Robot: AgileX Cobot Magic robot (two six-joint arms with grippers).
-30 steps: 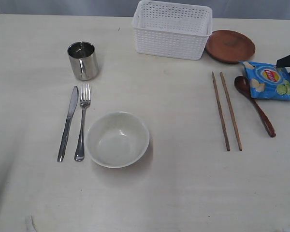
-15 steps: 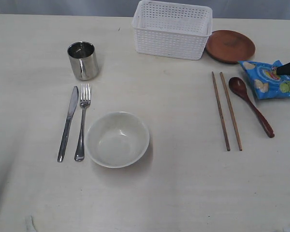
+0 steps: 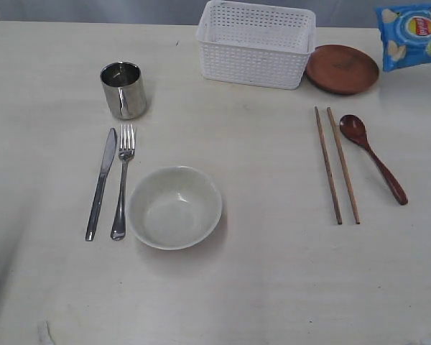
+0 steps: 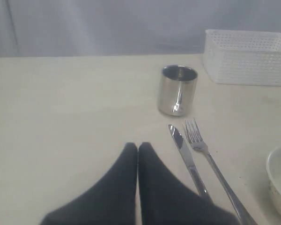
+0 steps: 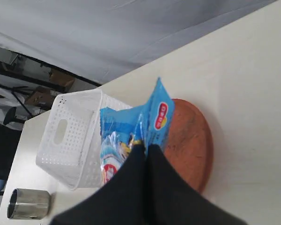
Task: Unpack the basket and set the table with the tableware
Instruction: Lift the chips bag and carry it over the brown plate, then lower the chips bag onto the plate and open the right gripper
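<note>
Left gripper [image 4: 137, 149]: black fingers pressed together, gripping nothing, hiding the knife's handle end in the left wrist view. On the pale cream table [image 3: 273, 287] with faint wood grain: shiny cylindrical steel cup [image 3: 123, 89]; steel knife [image 3: 101, 183] and fork [image 3: 121, 181] side by side, just beside a round off-white bowl [image 3: 174, 207]. White perforated plastic basket [image 3: 256, 44] at the back, right by a round brown plate [image 3: 343, 68]. Parallel wooden chopsticks [image 3: 337, 164], red-brown wooden spoon [image 3: 376, 157] near. Right gripper [image 5: 145, 149] clamped shut on a crinkled blue chips packet [image 3: 411, 36], held off the table; red oval logo, lettering unreadable; packet cut off at the exterior view's edge.
</note>
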